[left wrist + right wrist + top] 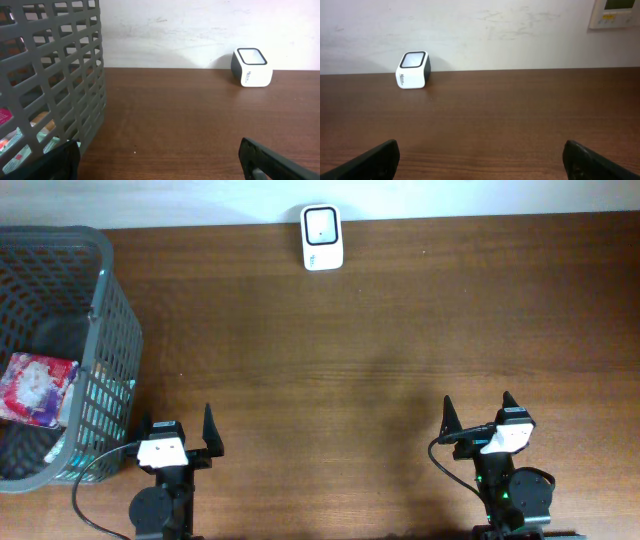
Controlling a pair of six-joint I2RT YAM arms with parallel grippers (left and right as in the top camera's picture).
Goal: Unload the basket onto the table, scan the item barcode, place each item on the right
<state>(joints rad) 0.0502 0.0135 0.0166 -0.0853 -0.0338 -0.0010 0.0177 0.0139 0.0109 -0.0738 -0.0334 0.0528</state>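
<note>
Overhead, the brown wooden table (380,350) is seen only in part, with the grey mesh basket (112,350) set at its left end. Only from this view is the basket's inside laid open: a pink-and-white packet (38,388) is seen lying in it, on top of other wrapped goods that are partly hidden. No barcode can be made out on it. Through the left wrist camera the same basket is met from the side, and only scraps of coloured wrapping are glimpsed through the mesh. The left gripper (177,425) and the right gripper (478,408) are held near the front edge, well apart, each with its fingers spread wide and grasping nothing. The white scanner (322,238) is stood at the far edge, by the wall; its sloped window is shown best by the wrist cameras. A small wall panel (617,12) is caught by the right wrist camera alone.
</note>
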